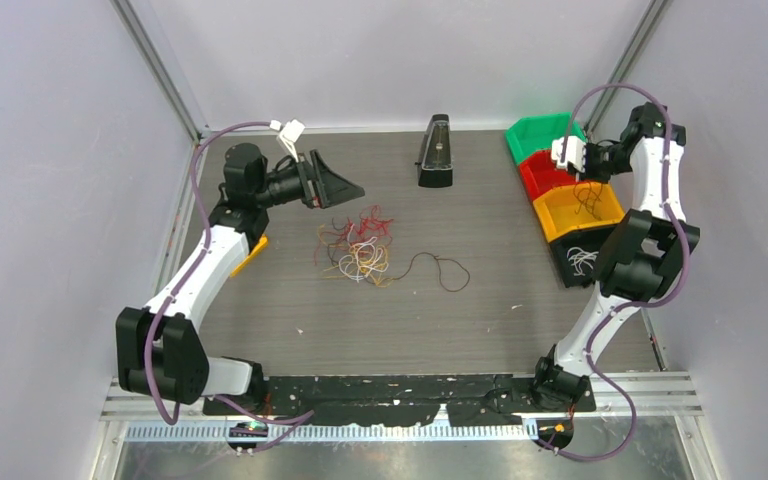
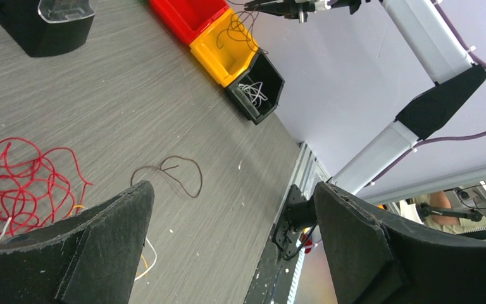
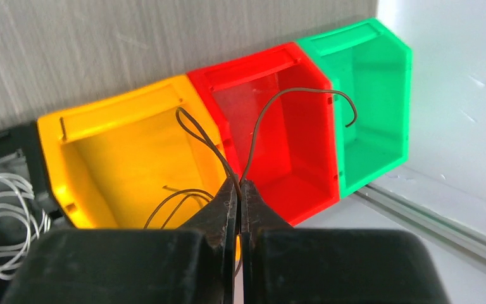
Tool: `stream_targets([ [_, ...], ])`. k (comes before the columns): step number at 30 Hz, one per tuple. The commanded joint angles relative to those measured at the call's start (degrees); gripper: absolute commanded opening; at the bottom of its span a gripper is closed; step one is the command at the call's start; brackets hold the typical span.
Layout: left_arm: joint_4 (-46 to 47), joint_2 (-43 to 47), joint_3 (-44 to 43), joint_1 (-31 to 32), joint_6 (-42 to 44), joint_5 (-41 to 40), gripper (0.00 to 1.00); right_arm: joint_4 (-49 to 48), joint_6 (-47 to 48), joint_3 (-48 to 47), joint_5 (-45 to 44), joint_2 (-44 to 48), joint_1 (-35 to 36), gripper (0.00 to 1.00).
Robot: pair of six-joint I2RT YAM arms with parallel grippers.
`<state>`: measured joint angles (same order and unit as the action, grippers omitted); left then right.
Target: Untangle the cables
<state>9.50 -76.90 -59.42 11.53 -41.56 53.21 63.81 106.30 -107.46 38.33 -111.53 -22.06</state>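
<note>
Brown cable (image 3: 304,89) in right gripper (image 3: 239,183)

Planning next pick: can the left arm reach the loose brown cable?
Probably yes: left end effector is open, the brown cable lies exposed on the table beside the tangle, nothing over it.

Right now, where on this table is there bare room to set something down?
The wide near strip of table, between the cable tangle and the near edge, is bare. So is the stretch between the loose brown wire and the bins. It is crowded around the tangle, near the open left gripper, and along the bins.
</note>
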Motion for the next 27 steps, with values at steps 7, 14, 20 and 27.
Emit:
stream_targets([
  [7, -5.00, 0.21, -0.79, 0.17, 5.10, -0.85, 1.00, 11.13, 39.66, 1.15, -10.65, -1.08, -3.07, 0.05],
  [14, -5.54, 0.39, -0.47, 0.24, 5.26, -0.96, 0.99, 17.06, 50.18, -1.28, -19.23, -3.69, -3.84, 0.05],
  [20, -5.70, 0.35, -0.04, 0.17, 5.53, -1.03, 1.00, 20.25, 51.62, -2.84, -22.90, -4.32, -3.95, 0.05],
  [27, -5.86, 0.41, 0.50, 0.16, 5.48, -0.97, 1.00, 23.37, 51.64, -4.19, -24.23, -4.54, -3.82, 0.05],
])
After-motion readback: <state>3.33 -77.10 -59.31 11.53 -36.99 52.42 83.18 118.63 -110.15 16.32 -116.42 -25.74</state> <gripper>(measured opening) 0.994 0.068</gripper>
